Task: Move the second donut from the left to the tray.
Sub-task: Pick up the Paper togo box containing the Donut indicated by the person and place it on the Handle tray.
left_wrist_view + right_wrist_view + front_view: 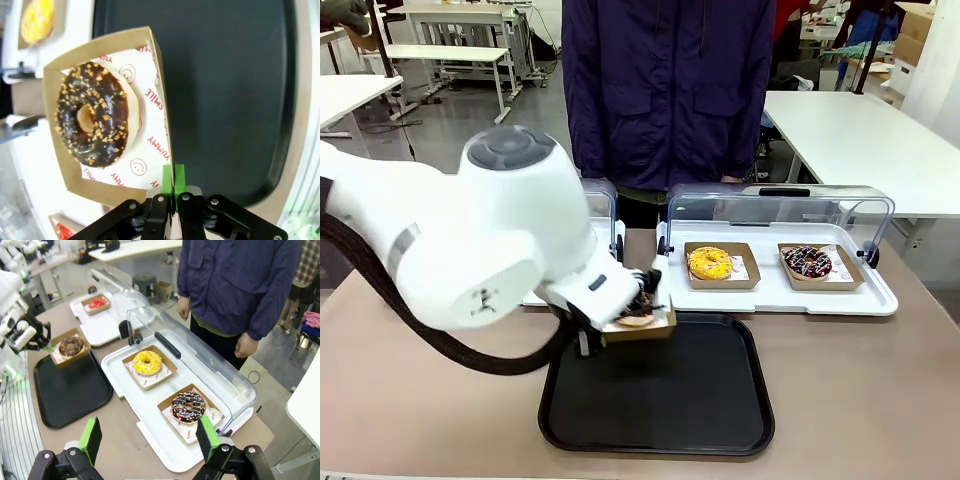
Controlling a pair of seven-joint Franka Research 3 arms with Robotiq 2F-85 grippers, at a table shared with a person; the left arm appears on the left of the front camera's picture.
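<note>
The second donut from the left [95, 115], dark chocolate with light specks, lies in its brown cardboard tray [56, 85]. My left gripper [173, 175] is shut on the rim of that cardboard tray. It holds the cardboard tray [642, 326] over the back-left corner of the black tray [700, 400]. From the right wrist view the donut [71, 346] shows at the far end of the black tray [70, 390]. My right gripper [148, 435] stands open, high over the table's right side.
A white tray with a clear lid [790, 300] holds a yellow donut [710, 263] and a sprinkled dark donut [808, 262]. A red donut [97, 302] sits on a second white tray. A person [670, 90] stands at the far side.
</note>
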